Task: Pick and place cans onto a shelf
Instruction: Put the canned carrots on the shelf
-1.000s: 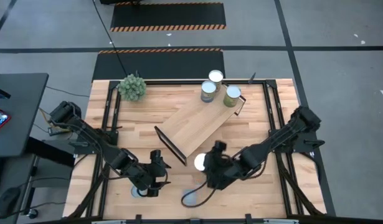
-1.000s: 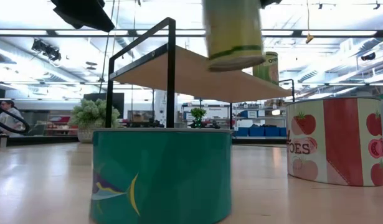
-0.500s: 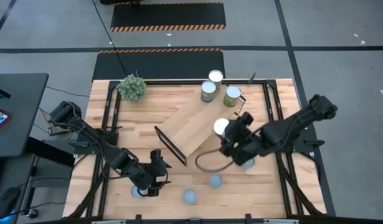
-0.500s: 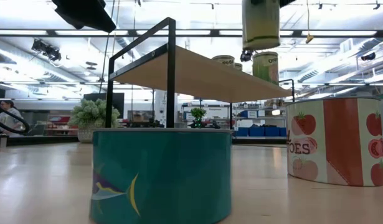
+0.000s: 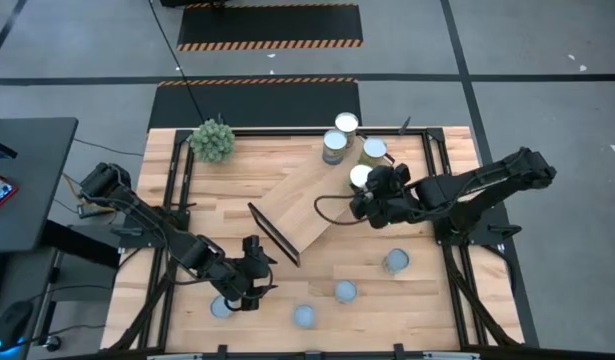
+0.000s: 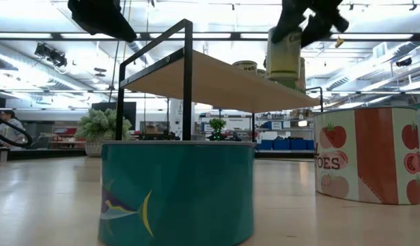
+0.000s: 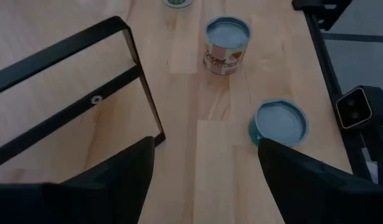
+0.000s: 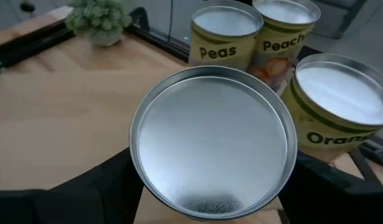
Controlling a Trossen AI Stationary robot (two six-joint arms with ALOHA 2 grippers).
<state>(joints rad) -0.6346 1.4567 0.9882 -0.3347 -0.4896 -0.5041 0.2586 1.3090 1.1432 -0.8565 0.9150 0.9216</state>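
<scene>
The right gripper (image 5: 372,192) grips a can (image 5: 359,176) over the shelf (image 5: 309,205), near the table's far edge, beside three shelved cans; lower it level, clear of neighbours; the left gripper (image 5: 249,288) waits unclenched near the front edge.

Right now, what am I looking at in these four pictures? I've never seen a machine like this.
Two dark robot arms work at a wooden table. One picture looks straight down from above, one looks level across the tabletop, and two come from cameras on the arms' wrists. The right hand holds a can over the shelf, a raised light-wood board, beside three cans already standing there. The left hand hangs open near the table's front edge, holding nothing. Four more cans stand on the table, and a small green plant stands at a back corner.
</scene>
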